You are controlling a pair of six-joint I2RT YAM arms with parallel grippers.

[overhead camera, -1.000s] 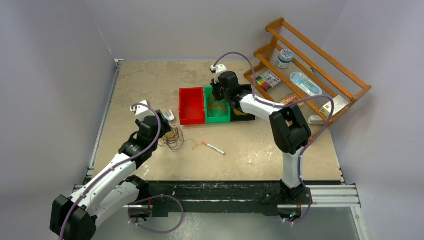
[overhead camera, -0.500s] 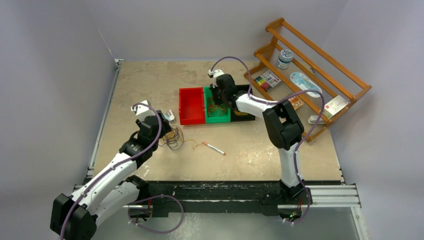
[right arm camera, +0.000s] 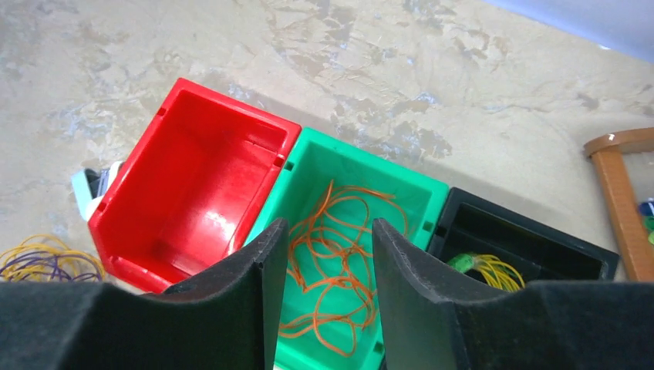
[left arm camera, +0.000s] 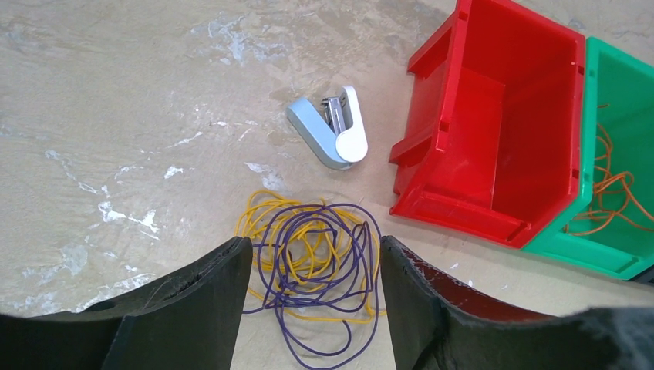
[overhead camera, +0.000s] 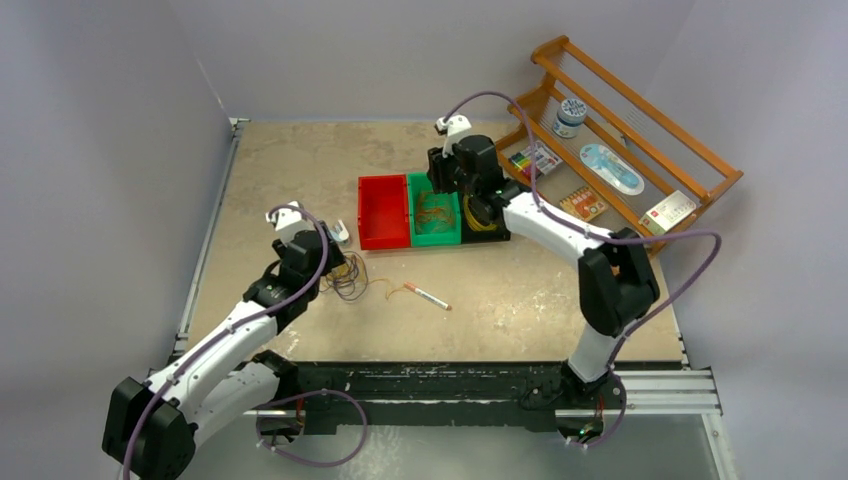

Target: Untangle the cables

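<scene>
Tabletop (overhead camera: 300, 170): orange cables (right arm camera: 330, 250) in green bin (right arm camera: 366, 163); left claw (left arm camera: 314, 247), right claw (right arm camera: 329, 227) spread.

The left arm (overhead camera: 215, 345), at the lower left of the frame, and the right arm (overhead camera: 545, 222), on the right side, are made of smooth white tubes joined by chunky black joints (overhead camera: 612, 288). A thin lilac hose (overhead camera: 322, 262) loops along each one. Up close, the fingers (left arm camera: 193, 308) are thick, dull black wedges with rough edges.
</scene>
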